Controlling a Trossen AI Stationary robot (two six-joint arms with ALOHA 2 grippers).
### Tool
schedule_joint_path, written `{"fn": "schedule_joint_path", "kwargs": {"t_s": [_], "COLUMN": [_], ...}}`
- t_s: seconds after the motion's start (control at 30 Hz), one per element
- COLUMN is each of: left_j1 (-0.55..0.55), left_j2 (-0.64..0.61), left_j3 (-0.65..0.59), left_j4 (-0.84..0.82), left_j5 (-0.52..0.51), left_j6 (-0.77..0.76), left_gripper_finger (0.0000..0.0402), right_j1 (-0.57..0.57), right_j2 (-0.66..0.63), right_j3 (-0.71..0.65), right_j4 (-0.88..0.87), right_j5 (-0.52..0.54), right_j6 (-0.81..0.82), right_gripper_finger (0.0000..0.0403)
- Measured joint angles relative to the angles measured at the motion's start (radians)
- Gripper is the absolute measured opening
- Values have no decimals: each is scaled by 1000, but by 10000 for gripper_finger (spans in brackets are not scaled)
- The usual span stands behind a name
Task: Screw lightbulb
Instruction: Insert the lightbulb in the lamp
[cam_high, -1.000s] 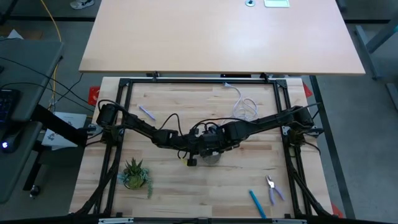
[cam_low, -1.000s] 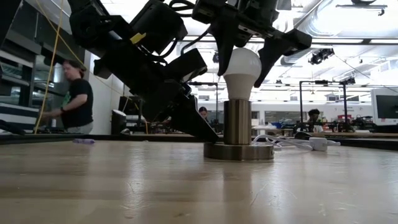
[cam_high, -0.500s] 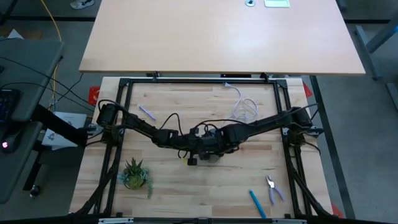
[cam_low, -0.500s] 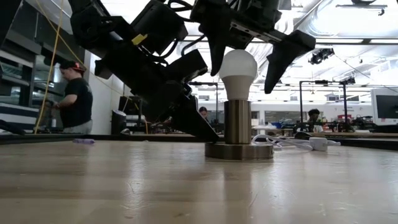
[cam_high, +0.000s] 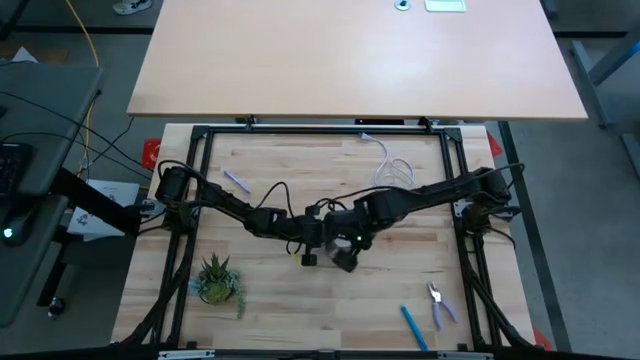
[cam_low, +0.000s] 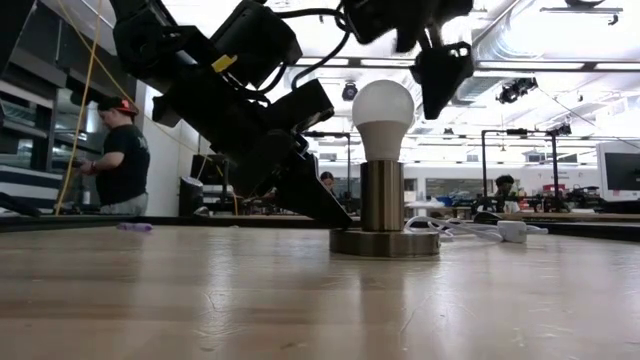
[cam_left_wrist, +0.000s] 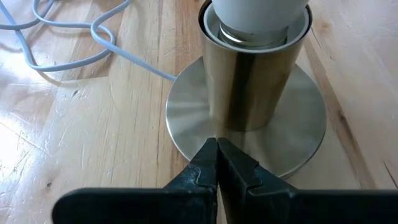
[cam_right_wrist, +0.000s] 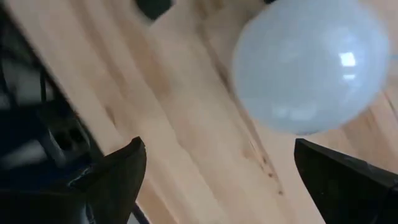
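Bulb (cam_right_wrist: 311, 65) over wood table (cam_right_wrist: 186, 124).
Right gripper (cam_right_wrist: 217, 174) fingers spread wide, clear of the bulb, nothing held.

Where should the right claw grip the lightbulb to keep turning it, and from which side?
Grip the lightbulb across its round white dome, coming straight down from above: it stands upright in the socket, neck sunk inside, so only the dome is free. The left claw rests shut on the base.
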Motion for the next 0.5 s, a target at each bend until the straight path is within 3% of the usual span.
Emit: {"fn": "schedule_joint_path", "kwargs": {"t_s": [0.2,0.5], "left_j1": [0,0], "left_j2": [0,0], "left_j3": [0,0], "left_j4": [0,0], "left_j5": [1,-4], "left_j6": [0,0], "left_gripper_finger": [0,0], "right_j1": [0,-41], "right_j2": [-3,-9], "right_j3": [0,20], "right_j4": [-102,-95], "right_j5": [-7,165], "right_j6": [-402,-530], "right_gripper_finger": [393,393]}}
